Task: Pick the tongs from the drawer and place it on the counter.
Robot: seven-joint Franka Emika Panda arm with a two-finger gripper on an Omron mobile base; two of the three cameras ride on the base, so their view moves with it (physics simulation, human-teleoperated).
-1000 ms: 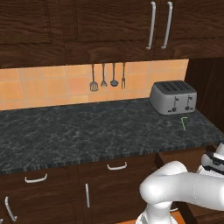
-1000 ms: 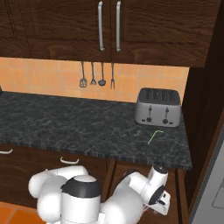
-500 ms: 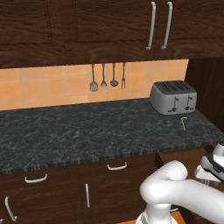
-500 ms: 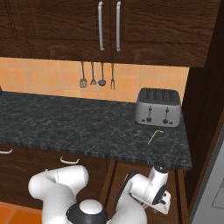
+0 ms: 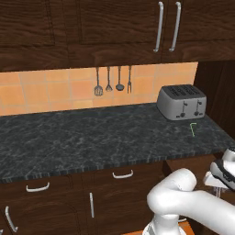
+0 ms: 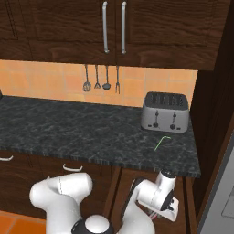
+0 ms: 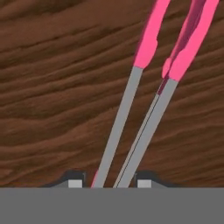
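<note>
End effector (image 7: 106, 183) closed in; tongs (image 7: 144, 100) between fingertips.

arm: reaching low, forward | gripper (image 7: 106, 180): fingertips apart

Counts only: 1 toaster (image 5: 181, 102) with 4 slots on top and 2 levers on its front. 4 dark utensils (image 5: 113, 81) hung in a row on the tile backsplash. 1 black marbled counter (image 5: 92, 137). 1 small green L-shaped outline (image 5: 193, 128) on the counter by the toaster. 2 vertical silver handles (image 5: 166, 26) on the upper cabinet doors. Below the counter in the left base view: 2 curved drawer handles (image 5: 122, 174), 2 upright door handles (image 5: 91, 204). 1 pair of tongs (image 7: 144, 105) in the hand view, 2 grey arms with 2 pink ends, over 1 wooden drawer (image 7: 57, 87) floor. 1 gripper (image 7: 106, 183), 2 fingertips.
</note>
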